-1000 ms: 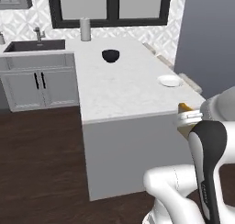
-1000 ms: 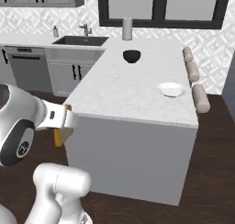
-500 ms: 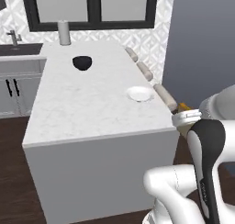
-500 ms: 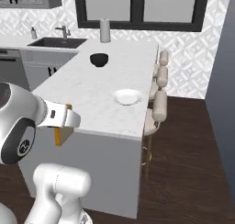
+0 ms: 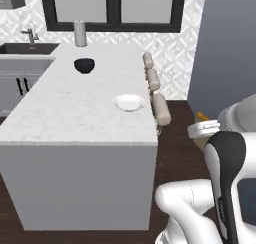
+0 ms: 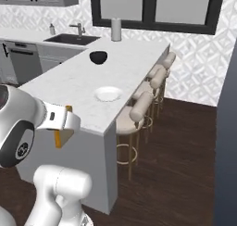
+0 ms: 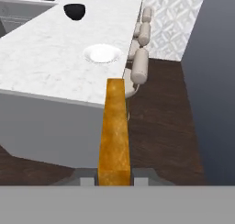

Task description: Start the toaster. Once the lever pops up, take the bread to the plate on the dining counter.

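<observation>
My gripper is shut on the bread, a thin orange-tan slice held upright and seen edge-on. From the right base the gripper hangs low beside the near corner of the dining counter, with the bread poking out below the hand. From the left base the gripper sits right of the counter, the bread's tip showing above it. The white plate lies near the counter's stool-side edge, ahead of the bread. The toaster is out of view.
A dark bowl sits farther back on the counter, and a pale cylinder stands by the window. Padded stools line the counter's right side. A sink is at the back left. Dark wood floor lies to the right.
The whole scene has slid left in both base views: the camera has moved rightward along the island, and the plate now lies closer. The bread stays clamped in the gripper.
</observation>
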